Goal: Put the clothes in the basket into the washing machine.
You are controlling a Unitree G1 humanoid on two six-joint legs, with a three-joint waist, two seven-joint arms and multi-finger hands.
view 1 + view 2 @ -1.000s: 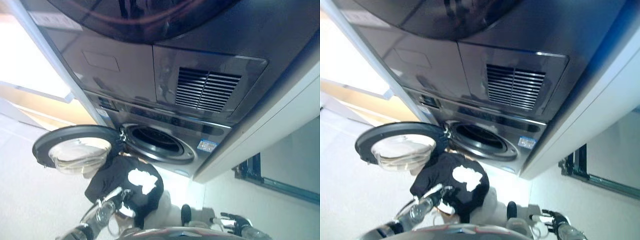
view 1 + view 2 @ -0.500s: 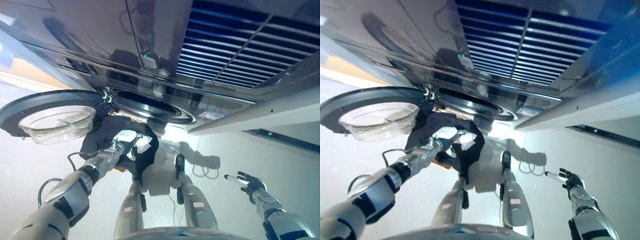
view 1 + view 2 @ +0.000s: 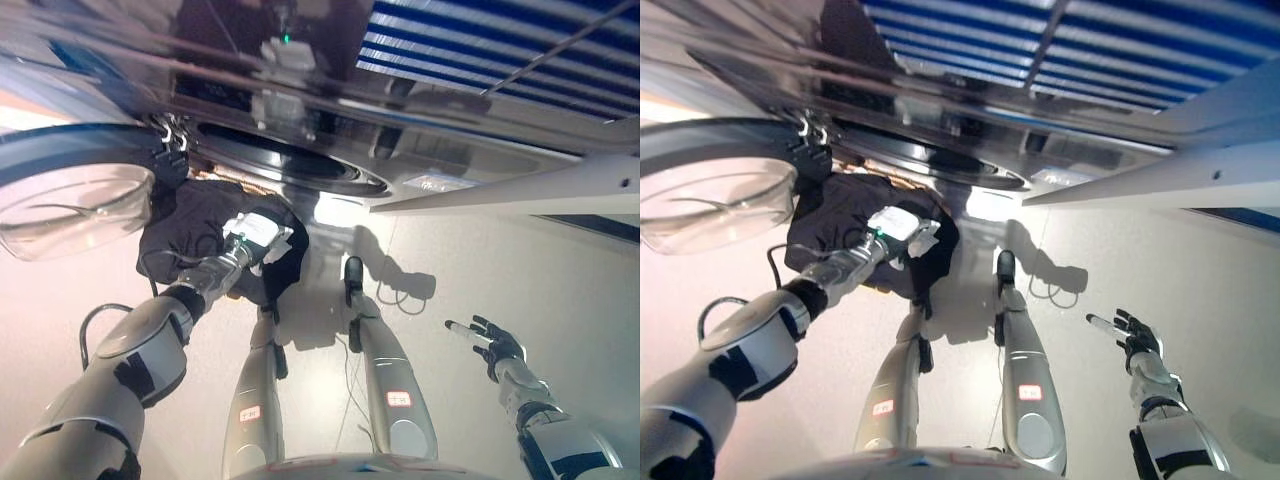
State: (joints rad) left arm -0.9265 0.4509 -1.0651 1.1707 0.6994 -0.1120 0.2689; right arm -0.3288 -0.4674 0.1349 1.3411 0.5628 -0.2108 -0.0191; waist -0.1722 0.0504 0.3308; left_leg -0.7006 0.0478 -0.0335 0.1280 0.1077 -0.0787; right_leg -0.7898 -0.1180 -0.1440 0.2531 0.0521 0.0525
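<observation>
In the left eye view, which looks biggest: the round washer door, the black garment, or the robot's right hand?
1. Washer door, though it sits nearer the camera, so this may mislead.
2. Black garment, nearly as big.
3. Right robot hand, clearly smallest.

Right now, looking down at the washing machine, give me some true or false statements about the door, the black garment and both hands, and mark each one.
1. The washing machine door is swung open. True.
2. The black garment is already fully inside the drum. False: it hangs outside, below the drum opening.
3. The left hand is at the garment. True.
4. The right hand grips a garment. False: it is held out with fingers spread, holding nothing.
</observation>
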